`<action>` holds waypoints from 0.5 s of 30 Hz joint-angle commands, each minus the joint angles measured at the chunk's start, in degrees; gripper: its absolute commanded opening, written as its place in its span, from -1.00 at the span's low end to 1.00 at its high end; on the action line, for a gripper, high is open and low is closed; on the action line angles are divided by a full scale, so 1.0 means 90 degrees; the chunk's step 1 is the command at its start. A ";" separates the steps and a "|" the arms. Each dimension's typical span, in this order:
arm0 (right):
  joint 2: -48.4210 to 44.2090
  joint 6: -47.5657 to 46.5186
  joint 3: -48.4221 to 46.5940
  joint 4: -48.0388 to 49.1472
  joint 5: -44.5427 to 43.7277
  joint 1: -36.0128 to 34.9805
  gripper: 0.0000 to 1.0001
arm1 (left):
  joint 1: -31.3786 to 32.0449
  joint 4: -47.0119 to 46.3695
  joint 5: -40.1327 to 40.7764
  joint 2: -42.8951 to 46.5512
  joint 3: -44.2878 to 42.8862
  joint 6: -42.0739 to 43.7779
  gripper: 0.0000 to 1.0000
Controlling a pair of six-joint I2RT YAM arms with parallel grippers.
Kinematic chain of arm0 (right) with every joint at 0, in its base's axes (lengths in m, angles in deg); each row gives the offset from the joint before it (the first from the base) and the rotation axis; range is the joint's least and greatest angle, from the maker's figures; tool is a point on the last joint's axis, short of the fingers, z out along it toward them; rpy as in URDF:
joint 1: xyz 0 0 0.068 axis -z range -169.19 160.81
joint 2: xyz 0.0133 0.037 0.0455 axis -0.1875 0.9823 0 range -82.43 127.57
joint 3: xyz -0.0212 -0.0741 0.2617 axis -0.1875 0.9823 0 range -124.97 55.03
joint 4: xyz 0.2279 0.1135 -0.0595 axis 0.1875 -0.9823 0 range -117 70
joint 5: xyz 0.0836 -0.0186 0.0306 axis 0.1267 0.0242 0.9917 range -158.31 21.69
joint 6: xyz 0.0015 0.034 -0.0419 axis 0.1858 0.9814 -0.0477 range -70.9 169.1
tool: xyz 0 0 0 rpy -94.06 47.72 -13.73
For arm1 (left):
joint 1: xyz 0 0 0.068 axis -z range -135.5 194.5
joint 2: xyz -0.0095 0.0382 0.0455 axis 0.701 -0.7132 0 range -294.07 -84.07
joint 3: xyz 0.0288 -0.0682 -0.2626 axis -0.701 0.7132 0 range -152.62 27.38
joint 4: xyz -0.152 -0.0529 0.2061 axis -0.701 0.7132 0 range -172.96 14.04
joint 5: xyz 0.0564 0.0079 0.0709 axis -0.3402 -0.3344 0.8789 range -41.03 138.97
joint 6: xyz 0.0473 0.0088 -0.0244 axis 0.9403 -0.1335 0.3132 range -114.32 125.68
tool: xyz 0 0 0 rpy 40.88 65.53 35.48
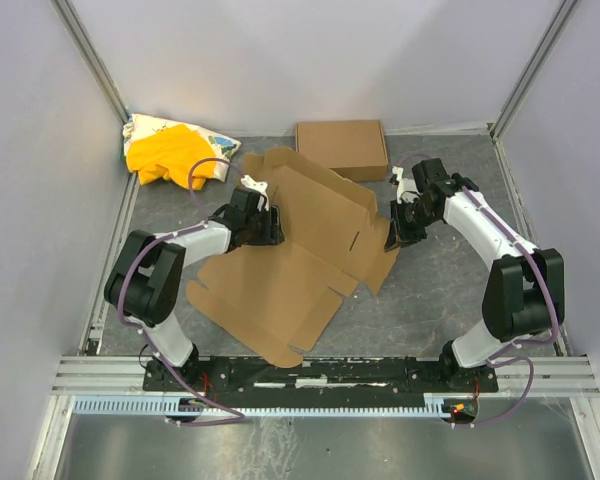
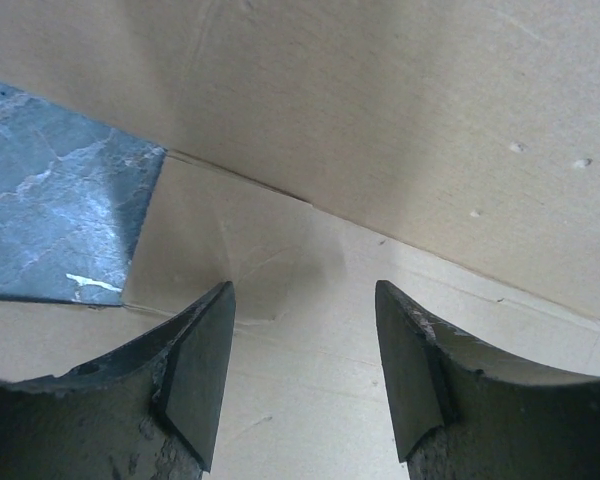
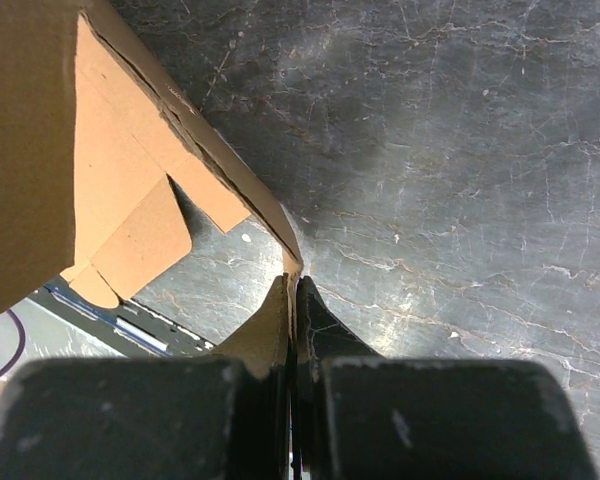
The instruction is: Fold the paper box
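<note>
- Cardboard first: the paper box (image 1: 280, 260) lies as a wide, half-raised sheet in the middle of the table (image 1: 450, 290), between the two arms. Its far panels tilt up and its near panel lies flat toward the bases.
- The right gripper (image 3: 292, 290) has its jaws closed on a thin corner at the sheet's right edge. That bite looks shallow, fingertips only, so a pull or twist could slip the card free and drop the raised side.
- Same pinch, opposite danger: hauling too hard could crease or tear that corner away from its scored line.
- The left gripper (image 2: 302, 292) stands with its jaws apart and nothing between them, aimed at the crease where a raised panel meets the flat one. Closing here may catch only air. Pressing forward may dent the panel off its crease.
- Nothing pins the near panel. If one arm pushes while the other holds, the whole sheet may skate over the smooth table instead of folding.
- The side flaps and tabs hang loose, and one could get trapped under a panel and block the fold.
- The second carton (image 1: 342, 148) sits close behind the sheet's far edge; contact I cannot tell. The yellow cloth (image 1: 170, 152) lies in the far left corner. A sliding sheet could shove the carton.
</note>
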 commanded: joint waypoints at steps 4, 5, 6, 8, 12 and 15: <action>-0.0623 -0.0309 -0.0116 0.0167 -0.0728 -0.0029 -0.97 | 0.0134 0.0294 0.0033 0.1202 -0.0006 0.0092 0.34; -0.0729 -0.0363 -0.0047 0.0232 -0.0760 -0.0031 -0.97 | 0.0139 0.0319 0.0081 0.1540 0.0018 0.0113 0.40; -0.0827 -0.0413 0.0007 0.0313 -0.0783 -0.0032 -0.97 | 0.0141 0.0356 0.0167 0.1897 0.0026 0.0158 0.43; -0.1055 -0.0525 0.0133 0.0494 -0.0777 -0.0025 -0.97 | 0.0137 0.0462 0.0350 0.2618 -0.0009 0.0343 0.46; -0.1581 -0.0836 0.0474 0.1036 -0.0731 -0.0059 -0.97 | 0.0139 0.0575 0.0700 0.3962 -0.0132 0.0563 0.51; -0.1822 -0.1150 0.0583 0.1157 -0.0763 -0.0095 -0.96 | 0.0130 0.0749 0.0891 0.4590 -0.0195 0.0759 0.53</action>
